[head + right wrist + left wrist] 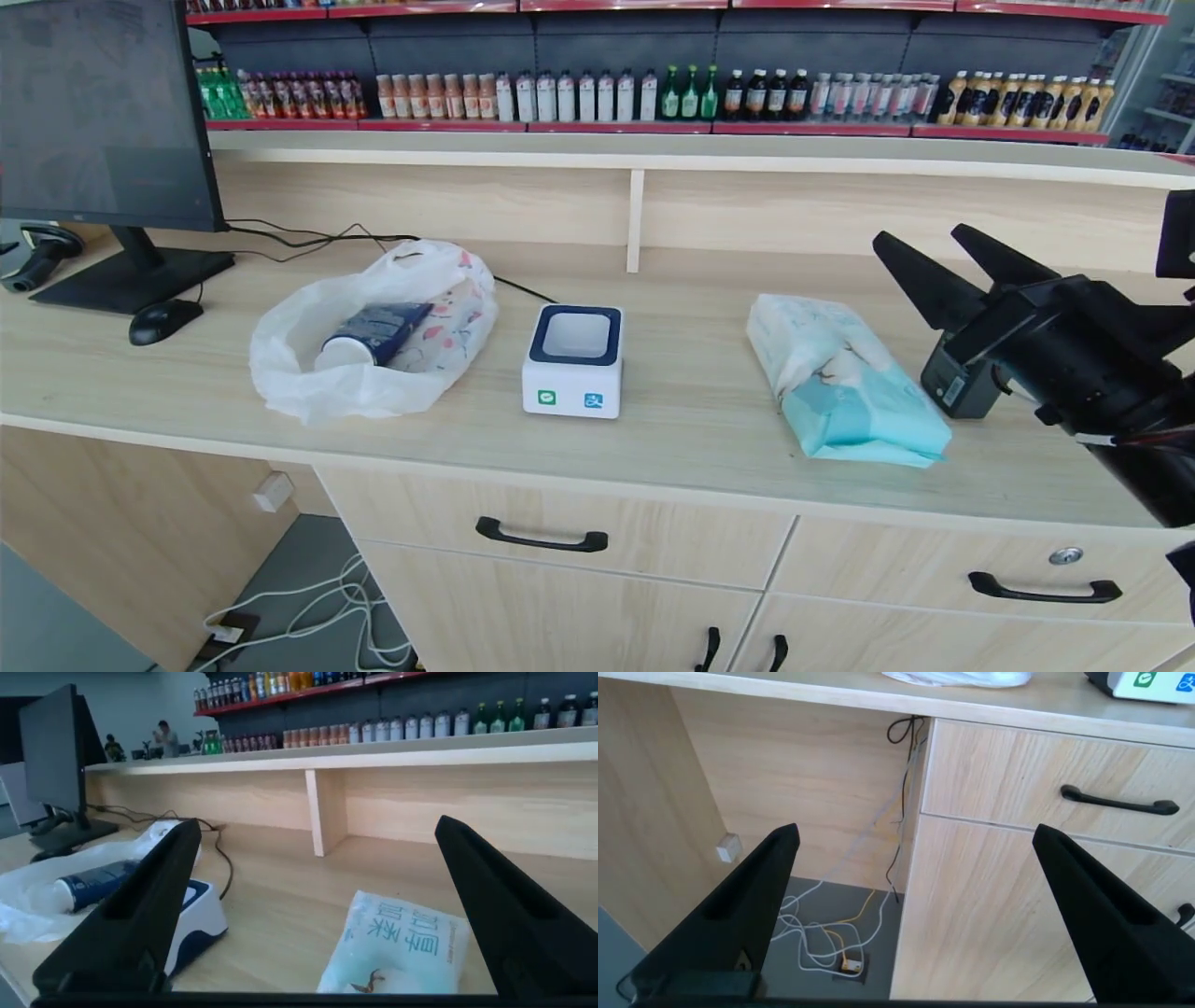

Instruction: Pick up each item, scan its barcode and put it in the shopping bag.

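A white shopping bag (308, 364) lies open on the counter's left, with a dark blue tube (378, 331) and a floral packet (448, 322) inside. The white barcode scanner (573, 359) with a blue rim stands mid-counter. To its right a teal and white tissue pack (840, 383) lies flat. My right gripper (922, 238) hovers open and empty just right of the pack; its wrist view shows the gripper (318, 826), pack (402, 952), scanner (201, 919) and bag (37, 915). My left gripper (915, 833) hangs open below the counter edge, facing the cabinet front.
A monitor (103, 112), a mouse (163, 320) and a handheld scanner (37, 252) occupy the far left of the counter. A raised back ledge with a wooden divider (635, 219) bounds the counter. Drawers with black handles (541, 539) sit below. Cables (831, 943) lie on the floor.
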Motion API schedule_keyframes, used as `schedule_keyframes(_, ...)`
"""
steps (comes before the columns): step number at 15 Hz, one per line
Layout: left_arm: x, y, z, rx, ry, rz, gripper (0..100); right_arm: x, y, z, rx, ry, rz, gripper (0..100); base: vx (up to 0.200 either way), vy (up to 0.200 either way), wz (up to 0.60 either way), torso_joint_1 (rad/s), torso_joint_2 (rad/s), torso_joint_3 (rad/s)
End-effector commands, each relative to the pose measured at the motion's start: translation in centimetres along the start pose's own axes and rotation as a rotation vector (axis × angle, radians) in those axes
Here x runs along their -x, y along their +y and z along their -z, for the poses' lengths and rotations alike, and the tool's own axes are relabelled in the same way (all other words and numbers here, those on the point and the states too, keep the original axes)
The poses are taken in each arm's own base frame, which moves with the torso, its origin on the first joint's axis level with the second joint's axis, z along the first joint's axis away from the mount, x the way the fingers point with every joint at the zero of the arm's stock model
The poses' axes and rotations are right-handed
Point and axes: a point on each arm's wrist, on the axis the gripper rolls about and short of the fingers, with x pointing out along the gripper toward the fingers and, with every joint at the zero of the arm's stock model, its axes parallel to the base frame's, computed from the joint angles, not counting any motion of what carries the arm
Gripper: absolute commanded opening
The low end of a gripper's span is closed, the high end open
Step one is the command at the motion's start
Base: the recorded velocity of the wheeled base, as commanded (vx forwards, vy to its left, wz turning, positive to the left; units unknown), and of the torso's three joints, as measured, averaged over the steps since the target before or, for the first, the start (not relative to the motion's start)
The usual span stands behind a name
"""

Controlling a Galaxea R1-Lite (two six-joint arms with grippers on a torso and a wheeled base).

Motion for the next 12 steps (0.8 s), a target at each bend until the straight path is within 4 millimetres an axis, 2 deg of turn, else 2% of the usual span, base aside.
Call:
schedule_keyframes(1,0.0,0.0,0.0,0.0,-0.001,0.0,100,-1.5,0.1,-0.5,-0.002,-0.023,-0.031,100,0.0,0.0,0.0,0.0,0.0,0.0)
schedule_keyframes(3,0.0,0.0,0.0,-0.002,-0.001,0.0,100,-2.3,0.5,-2.1,-0.028,0.004,-0.032,100,0.0,0.0,0.0,0.0,0.0,0.0)
schedule_keyframes(4,0.0,0.0,0.0,-0.002,-0.001,0.0,100,-2.4,0.4,-2.6,-0.036,0.045,-0.021,100,0.0,0.0,0.0,0.0,0.0,0.0)
schedule_keyframes(7,0.0,0.0,0.0,-0.002,-0.001,0.0,100,-3.2,0.6,-5.7,-0.073,0.216,0.006,100,0.0,0.0,0.0,0.0,0.0,0.0)
schedule_keyframes(10,0.0,0.0,0.0,-0.002,-0.001,0.0,100,-4.0,0.1,-6.6,-0.108,0.455,0.073,100,0.0,0.0,0.0,0.0,0.0,0.0)
schedule_keyframes(12,0.0,0.0,0.0,-0.002,-0.001,0.0,100,-3.9,0.0,-6.3,-0.128,0.611,0.113,100,0.0,0.0,0.0,0.0,0.0,0.0)
